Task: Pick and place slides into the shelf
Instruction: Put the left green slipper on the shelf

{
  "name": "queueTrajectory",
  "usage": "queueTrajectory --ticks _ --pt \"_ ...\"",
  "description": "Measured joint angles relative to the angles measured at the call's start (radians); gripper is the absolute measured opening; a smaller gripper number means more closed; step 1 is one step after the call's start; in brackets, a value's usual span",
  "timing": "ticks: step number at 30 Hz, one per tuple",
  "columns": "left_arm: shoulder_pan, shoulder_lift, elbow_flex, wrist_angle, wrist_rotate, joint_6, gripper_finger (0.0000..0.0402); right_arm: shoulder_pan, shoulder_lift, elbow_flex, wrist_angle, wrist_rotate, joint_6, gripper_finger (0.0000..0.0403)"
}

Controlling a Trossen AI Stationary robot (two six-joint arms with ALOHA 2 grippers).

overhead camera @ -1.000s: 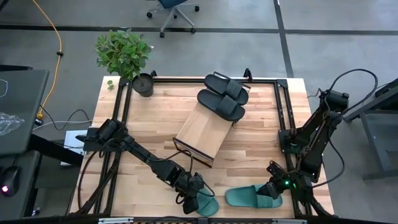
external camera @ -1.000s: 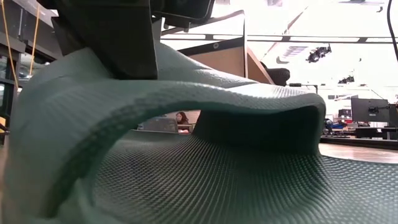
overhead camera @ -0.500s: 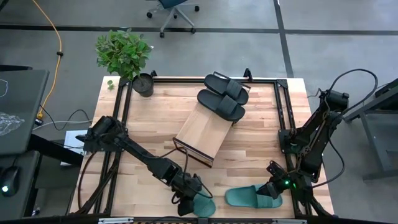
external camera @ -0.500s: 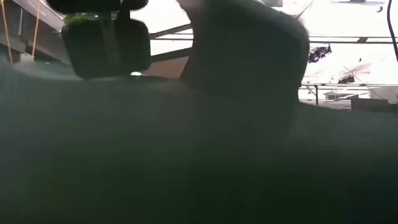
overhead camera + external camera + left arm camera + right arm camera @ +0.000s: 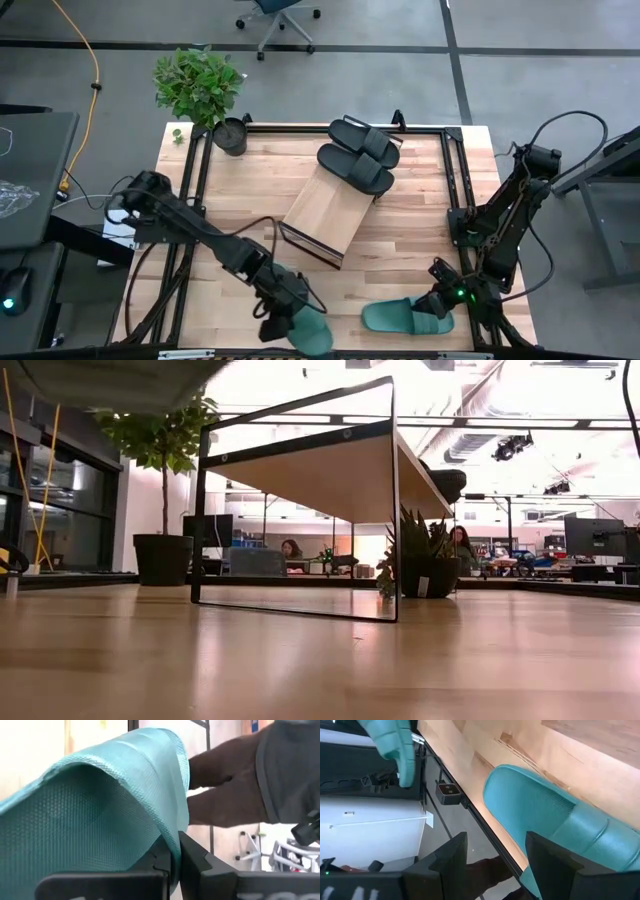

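My left gripper (image 5: 283, 322) is shut on a teal slide (image 5: 312, 338) at the table's near edge and holds it off the table. The slide fills the left wrist view (image 5: 90, 810) and also shows in the right wrist view (image 5: 395, 745). The second teal slide (image 5: 400, 317) lies sole down on the table near the front right. My right gripper (image 5: 440, 303) is open at that slide's right end (image 5: 545, 810); whether it touches the slide I cannot tell. Two black slides (image 5: 357, 155) lie on the far end of the slanted wooden shelf (image 5: 322, 212). My left gripper pinches the teal slide's strap at its edge (image 5: 176, 827) between its two fingers. The slide is lifted clear of the table and hangs beside the gripper.
A potted plant (image 5: 205, 95) stands at the table's far left corner. A small camera (image 5: 447, 792) sits on the near edge. A person's brown-trousered legs and grey top (image 5: 230, 785) show beyond the held slide. Bare wood lies between the shelf and the near edge (image 5: 320, 660).
My left gripper has gone up and toward the table's near left, still shut on the teal slide. The slide, which rested on the table right in front of the low camera, is now lifted clear of the table, and the low view is open.
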Motion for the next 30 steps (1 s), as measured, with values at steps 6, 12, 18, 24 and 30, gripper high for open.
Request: queueTrajectory --ticks 6,12,18,24,30 --pt "-0.015 -0.088 0.000 -0.089 0.017 0.048 0.0003 -0.018 0.000 0.000 0.000 0.006 -0.003 0.0193" --pt "-0.019 -0.168 0.000 -0.191 0.069 0.102 0.0002 -0.060 0.000 0.000 0.004 -0.008 -0.026 0.0193" --pt "-0.016 -0.246 0.000 -0.336 0.115 0.261 0.0001 -0.114 -0.001 0.000 0.014 -0.010 -0.049 0.0193" --pt "0.012 -0.314 0.000 -0.465 0.123 0.528 0.0001 -0.202 -0.002 0.000 0.068 -0.004 -0.095 0.0193" --pt "0.062 -0.363 0.004 -0.530 0.134 0.760 0.0001 -0.327 -0.002 0.000 0.220 -0.005 -0.232 0.0193"
